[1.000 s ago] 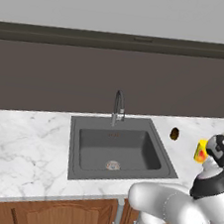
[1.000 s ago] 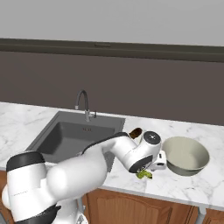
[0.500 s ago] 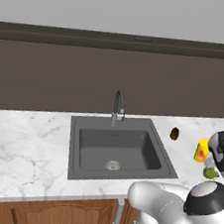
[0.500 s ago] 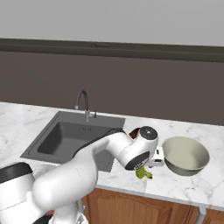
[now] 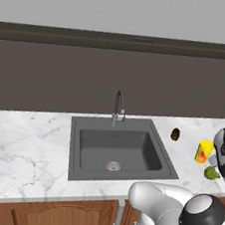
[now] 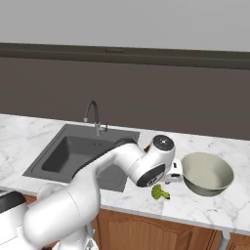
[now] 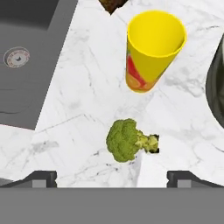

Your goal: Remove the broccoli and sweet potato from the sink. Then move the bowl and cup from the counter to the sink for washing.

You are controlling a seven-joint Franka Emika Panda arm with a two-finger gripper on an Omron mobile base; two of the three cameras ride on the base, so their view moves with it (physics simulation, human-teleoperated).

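Note:
The broccoli lies on the white marble counter, just above my gripper, whose two fingertips stand wide apart and open with nothing between them. In the base views the broccoli sits near the counter's front edge, right of the sink. The yellow cup stands upright just beyond the broccoli. The sweet potato lies on the counter behind the cup. The grey-green bowl sits to the right, its rim at the hand view's edge.
The dark sink basin holds only its round metal drain, with the chrome faucet behind it. A dark backsplash wall runs along the back. Brown cabinet doors sit under the counter.
My hand has drawn back from the broccoli, which now lies uncovered on the counter. The arm's elbow has swung lower and nearer the cameras.

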